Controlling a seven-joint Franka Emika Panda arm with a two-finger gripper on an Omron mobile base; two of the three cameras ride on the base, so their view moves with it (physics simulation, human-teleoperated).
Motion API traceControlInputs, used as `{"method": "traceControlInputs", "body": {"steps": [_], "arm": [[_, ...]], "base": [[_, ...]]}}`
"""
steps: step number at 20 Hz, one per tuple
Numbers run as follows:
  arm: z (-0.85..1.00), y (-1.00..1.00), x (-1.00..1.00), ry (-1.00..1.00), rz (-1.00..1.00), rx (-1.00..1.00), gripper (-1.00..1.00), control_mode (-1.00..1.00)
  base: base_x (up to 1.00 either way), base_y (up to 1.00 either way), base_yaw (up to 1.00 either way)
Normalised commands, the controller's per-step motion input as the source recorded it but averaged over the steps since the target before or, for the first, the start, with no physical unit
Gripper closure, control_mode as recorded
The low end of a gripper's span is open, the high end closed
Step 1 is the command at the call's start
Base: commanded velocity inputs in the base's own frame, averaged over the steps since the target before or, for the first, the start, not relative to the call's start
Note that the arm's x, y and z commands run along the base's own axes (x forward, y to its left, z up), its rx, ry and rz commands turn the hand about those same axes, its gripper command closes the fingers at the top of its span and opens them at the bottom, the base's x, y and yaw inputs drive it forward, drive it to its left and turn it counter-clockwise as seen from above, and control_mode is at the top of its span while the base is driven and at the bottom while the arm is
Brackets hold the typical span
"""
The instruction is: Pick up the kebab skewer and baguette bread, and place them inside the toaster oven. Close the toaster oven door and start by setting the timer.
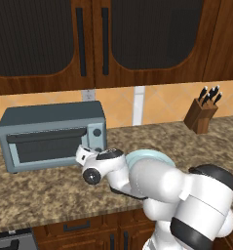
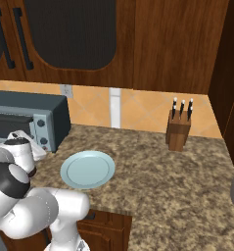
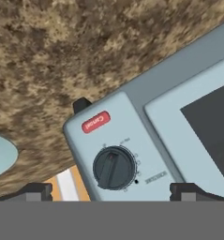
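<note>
One speckled brown stone counter (image 1: 49,190)

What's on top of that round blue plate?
Nothing is on the plate: its pale top looks bare from the right base view. From the left base view the robot's arm hides most of it.

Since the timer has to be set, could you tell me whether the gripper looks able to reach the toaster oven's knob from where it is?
Probably yes: the gripper faces the dark timer knob on the toaster oven, fingertips either side, nothing between.
</note>
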Motion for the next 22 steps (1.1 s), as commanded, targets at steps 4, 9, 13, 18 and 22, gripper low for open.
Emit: {"method": "traceControlInputs", "body": {"steps": [4,9,13,18,22], "arm": [[-0.01,-0.03,0.09,-0.03,0.01,0.00,-1.00,-1.00],[-0.14,0.00,0.05,-0.02,0.01,0.00,-1.00,-1.00],[-0.17,0.00,0.13,-0.02,0.01,0.00,-1.00,-1.00],[-0.03,0.00,0.18,-0.03,0.02,0.00,-1.00,-1.00],[-0.06,0.00,0.06,-0.04,0.01,0.00,-1.00,-1.00]], "base": [[0.00,0.00,0.00],[0.00,0.00,0.00],[0.00,0.00,0.00],[0.00,0.00,0.00],[0.00,0.00,0.00]]}}
